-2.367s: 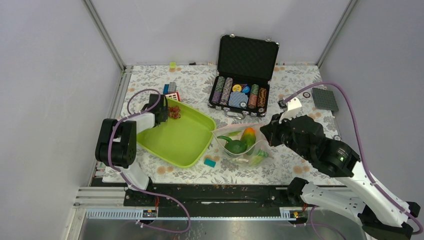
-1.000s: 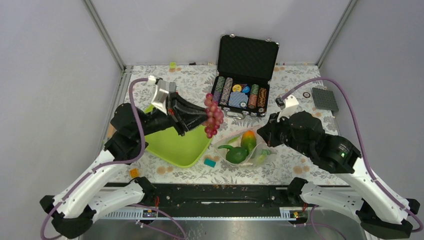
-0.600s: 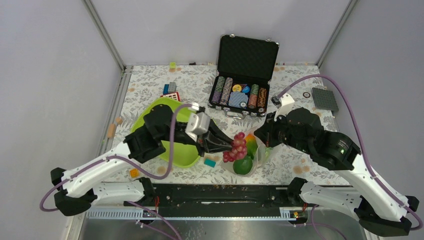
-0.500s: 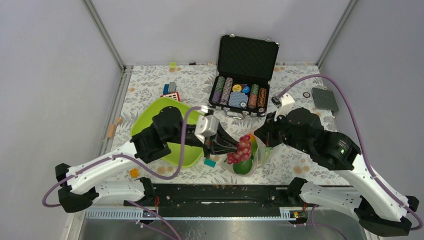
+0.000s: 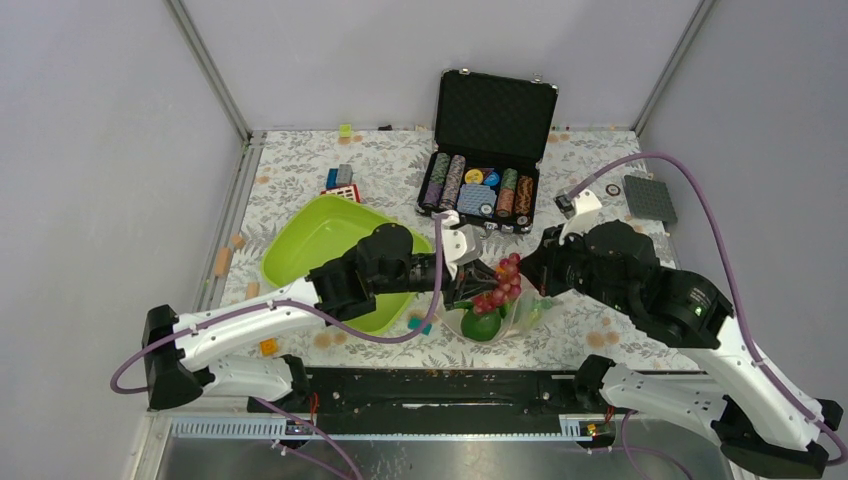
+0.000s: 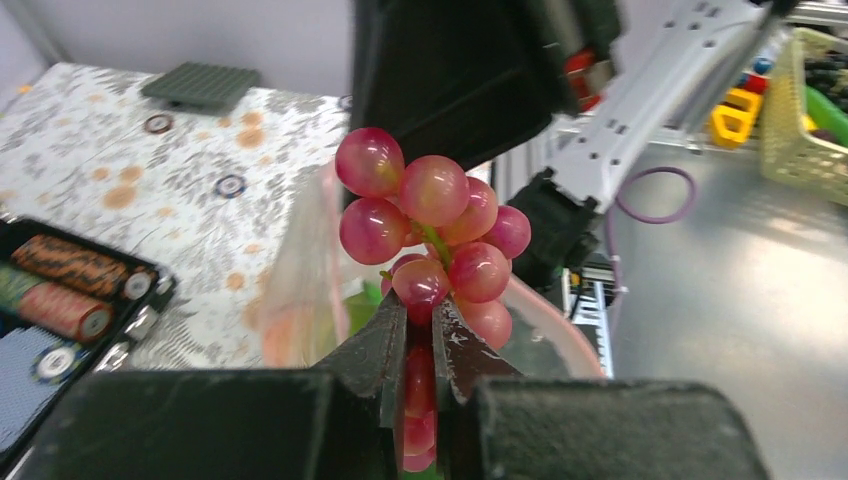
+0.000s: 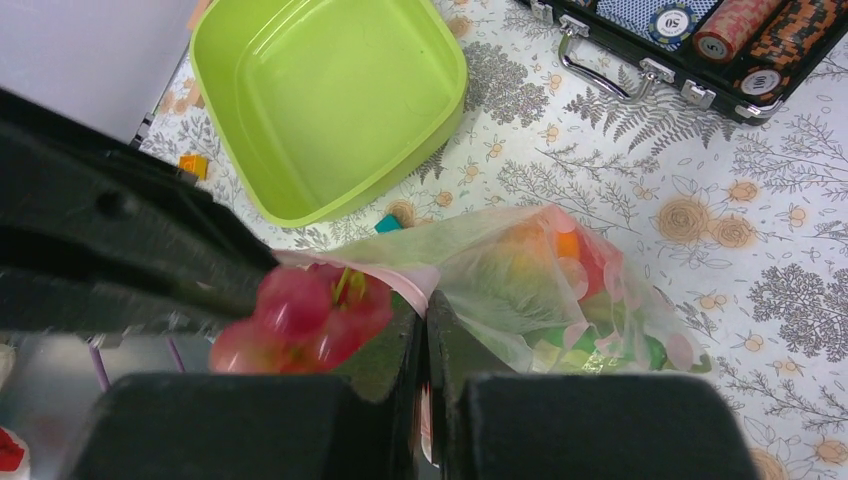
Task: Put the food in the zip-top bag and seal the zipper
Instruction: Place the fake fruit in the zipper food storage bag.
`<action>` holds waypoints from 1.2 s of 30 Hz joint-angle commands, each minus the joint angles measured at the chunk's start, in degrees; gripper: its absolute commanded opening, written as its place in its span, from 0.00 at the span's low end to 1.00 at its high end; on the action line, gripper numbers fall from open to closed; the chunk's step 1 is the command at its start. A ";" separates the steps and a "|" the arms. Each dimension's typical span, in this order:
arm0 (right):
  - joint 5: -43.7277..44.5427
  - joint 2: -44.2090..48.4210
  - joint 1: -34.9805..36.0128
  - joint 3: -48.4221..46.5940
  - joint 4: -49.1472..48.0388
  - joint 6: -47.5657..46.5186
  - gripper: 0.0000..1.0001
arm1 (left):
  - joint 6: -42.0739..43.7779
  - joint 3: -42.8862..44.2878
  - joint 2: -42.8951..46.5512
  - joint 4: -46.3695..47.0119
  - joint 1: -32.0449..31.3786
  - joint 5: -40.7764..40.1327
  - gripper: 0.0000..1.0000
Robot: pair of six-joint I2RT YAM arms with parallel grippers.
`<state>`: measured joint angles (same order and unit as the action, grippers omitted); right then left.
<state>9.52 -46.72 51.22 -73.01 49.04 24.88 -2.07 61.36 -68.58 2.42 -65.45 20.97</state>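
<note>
Poker chips (image 7: 672, 20) in the one open case (image 5: 497, 110) read 50 and 100. The left tool (image 6: 420, 325), fingers nearly together, pinches one bunch of grapes (image 6: 430, 215) over the one clear bag (image 7: 520, 280), which sits mid-counter (image 5: 600, 170) toward the near edge. The right tool (image 7: 425, 315), pressed together, grips the bag's pink strip (image 7: 395, 275). One green tray (image 7: 330, 100) lies to the left.

Light: bright, even, diffuse from above; your overhead view shows only soft shadows on the counter (image 5: 395, 165). Focus: grapes (image 6: 432, 225) crisp with small glints at your left wrist, smeared at the right; near foregrounds blurred dark.
</note>
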 commanded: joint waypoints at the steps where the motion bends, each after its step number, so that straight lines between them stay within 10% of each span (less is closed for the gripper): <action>1: 1.64 1.89 -0.29 -1.17 -2.50 -0.11 0.00 | 1.71 -0.47 0.90 0.61 -0.11 -9.73 0.00; 21: 0.69 2.09 -0.34 -0.57 -2.83 -0.87 0.00 | 5.23 5.05 -10.94 -11.19 -4.36 -9.65 0.01; 25: 0.60 1.98 -0.33 -0.40 -3.39 -1.02 0.00 | 2.43 6.91 -10.01 -12.84 -4.89 -11.09 0.30; 29: 0.89 2.06 -0.33 0.16 -3.40 -1.61 0.00 | 2.32 5.86 -5.04 -13.56 -5.79 -9.55 0.96; 36: -0.77 2.83 -0.33 1.93 -5.31 -3.90 0.00 | 0.11 7.80 3.50 -19.30 -6.07 -8.15 0.99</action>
<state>9.69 -44.97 51.22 -71.13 50.26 23.40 -0.82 65.78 -70.74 -15.49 -71.22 11.88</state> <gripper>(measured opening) 0.055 0.985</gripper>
